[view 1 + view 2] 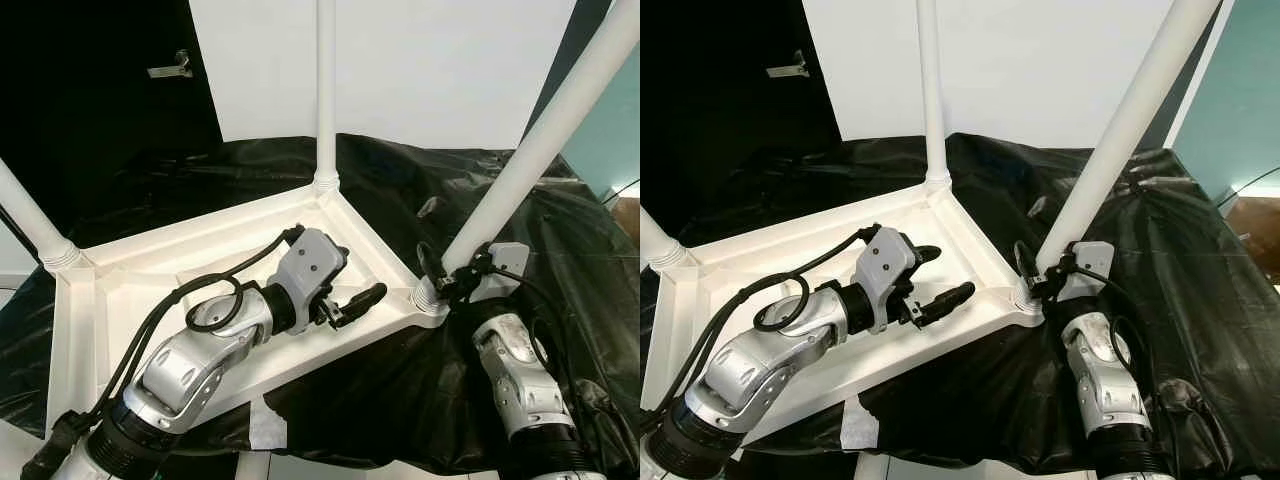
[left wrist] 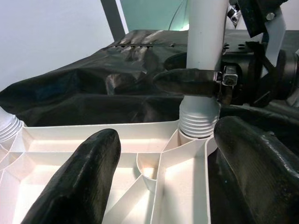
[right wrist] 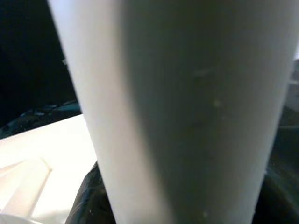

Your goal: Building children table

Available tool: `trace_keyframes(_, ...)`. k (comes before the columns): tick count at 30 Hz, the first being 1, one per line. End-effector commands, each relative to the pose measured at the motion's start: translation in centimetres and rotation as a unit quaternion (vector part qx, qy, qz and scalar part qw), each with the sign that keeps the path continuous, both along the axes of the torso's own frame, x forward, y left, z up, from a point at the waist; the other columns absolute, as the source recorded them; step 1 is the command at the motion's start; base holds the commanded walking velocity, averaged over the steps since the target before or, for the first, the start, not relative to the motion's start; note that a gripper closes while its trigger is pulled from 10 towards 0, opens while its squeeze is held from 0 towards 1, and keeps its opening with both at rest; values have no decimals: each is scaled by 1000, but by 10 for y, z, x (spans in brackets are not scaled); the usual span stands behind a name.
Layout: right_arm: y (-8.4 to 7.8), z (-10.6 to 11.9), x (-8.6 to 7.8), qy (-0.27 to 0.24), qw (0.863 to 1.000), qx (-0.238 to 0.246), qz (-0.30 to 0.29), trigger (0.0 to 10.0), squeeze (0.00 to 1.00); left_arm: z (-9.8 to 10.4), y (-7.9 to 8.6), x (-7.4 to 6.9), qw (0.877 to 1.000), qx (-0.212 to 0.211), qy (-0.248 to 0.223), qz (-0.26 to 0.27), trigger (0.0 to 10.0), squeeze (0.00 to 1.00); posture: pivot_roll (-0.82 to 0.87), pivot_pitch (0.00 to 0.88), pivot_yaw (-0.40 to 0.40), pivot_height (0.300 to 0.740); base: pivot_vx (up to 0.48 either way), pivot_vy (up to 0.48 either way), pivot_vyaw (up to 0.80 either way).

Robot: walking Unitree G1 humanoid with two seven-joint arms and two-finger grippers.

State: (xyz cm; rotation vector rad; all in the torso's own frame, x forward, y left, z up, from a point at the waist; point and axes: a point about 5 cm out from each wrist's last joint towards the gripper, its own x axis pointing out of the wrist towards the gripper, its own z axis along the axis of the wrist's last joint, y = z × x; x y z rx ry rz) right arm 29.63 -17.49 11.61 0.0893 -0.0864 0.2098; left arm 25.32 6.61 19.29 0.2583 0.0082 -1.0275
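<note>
We see the white tabletop (image 1: 120,300) lying upside down on a black cover (image 1: 560,250), legs pointing up. Our right gripper (image 1: 452,278) pinches the near-right leg (image 1: 530,150) just above its ribbed socket at the tabletop's corner. Our left gripper (image 1: 350,300) hovers over the tabletop's ribbed underside, its fingers (image 2: 79,182) spread and pointing toward that same corner.

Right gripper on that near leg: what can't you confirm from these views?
- Right gripper at the leg: only one finger shows plainly in the eye views.
- Right wrist view: blurred leg blocks the socket.
- Thread seating: left wrist view shows ridges above the tabletop, depth unclear.
- Leg top: cut off by the frame.
</note>
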Motion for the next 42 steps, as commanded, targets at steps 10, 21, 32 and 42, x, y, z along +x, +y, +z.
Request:
trace_keyframes(10,-13,-47,-7,167,983,69,-22,10000,0,4,-2,-5,998,12,1,-62,10000,0,-33,0,30,740,0,0,0)
trace_keyframes(21,-13,-52,-11,166,983,-77,-5,10000,0,7,-2,-6,998,8,1,-68,10000,0,-35,0,35,740,0,0,0)
trace_keyframes(32,-7,-63,-21,171,973,-147,38,10000,0,8,-2,-7,998,7,0,-69,10000,0,-35,0,37,740,0,0,0)
trace_keyframes(42,-2,-66,-29,145,967,-194,77,10000,0,9,-1,-8,997,6,2,-73,10000,0,-40,0,41,740,0,0,0)
